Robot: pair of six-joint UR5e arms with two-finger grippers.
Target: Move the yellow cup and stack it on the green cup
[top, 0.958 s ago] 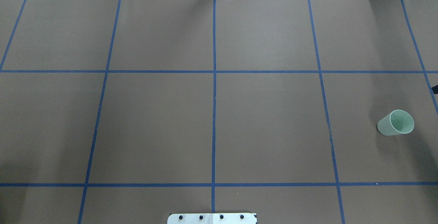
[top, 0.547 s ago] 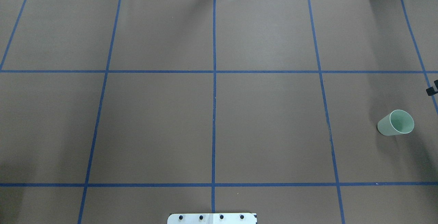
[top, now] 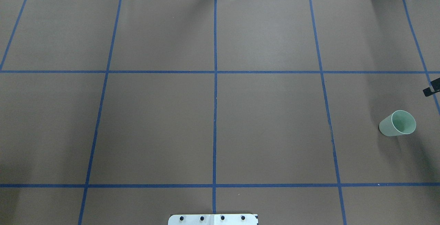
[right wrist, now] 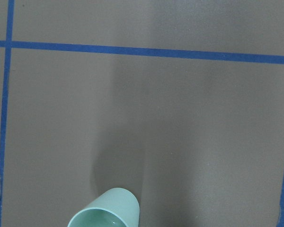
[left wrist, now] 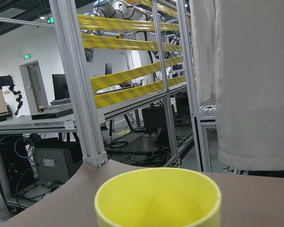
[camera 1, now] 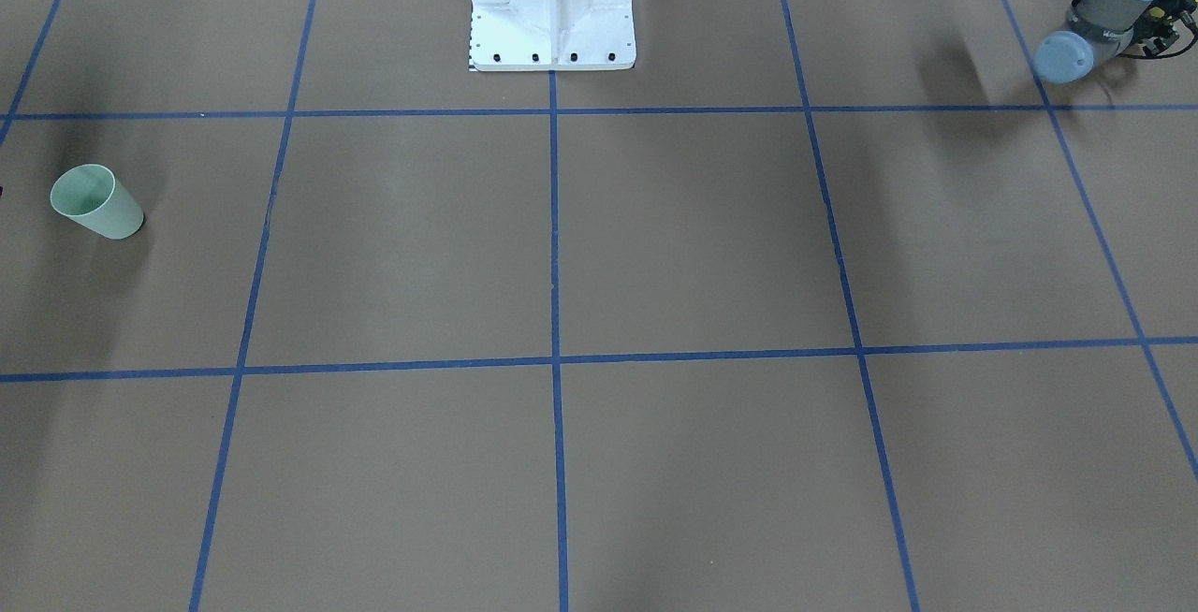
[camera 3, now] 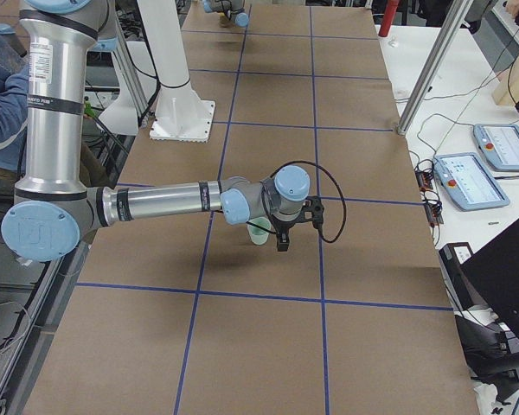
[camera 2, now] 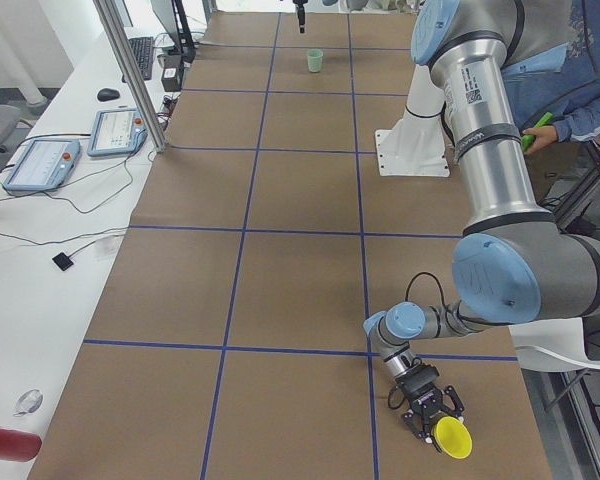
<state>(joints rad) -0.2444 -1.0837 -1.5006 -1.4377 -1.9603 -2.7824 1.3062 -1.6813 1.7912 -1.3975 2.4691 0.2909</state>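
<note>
**Yellow cup at the left claw, far end of the table from its target**

The small bright yellow tapered plastic cup (camera 2: 453,438) sits at the tip of the left claw (camera 2: 429,414), far out to the robot's left of the white metal base pedestal (camera 1: 552,4) and close to the table's robot-side edge. The left wrist camera shows its open rim filling the lower frame, mouth up. Only the side camera shows this claw, but its fingers are pinching the cup; whether the cup is clear of the brown paper-covered table (top: 268,121) cannot be told.

The small pale mint-green tapered plastic cup (top: 397,123) stands upright, mouth up, far to the right of the same pedestal, well apart from the yellow one. The right claw (camera 3: 281,242) hangs just beside it, pointing down; its fingers are open.

Judgement: the task is at its opening, at the pick-up of the yellow cup or the start of its carry. Nothing is stacked. Given the span between the cups, the next move likely calls for a firm hold, a lift, and travel towards the pedestal line, perhaps to a hand-over. Tilting the tapered cup in transit is the risk.
</note>
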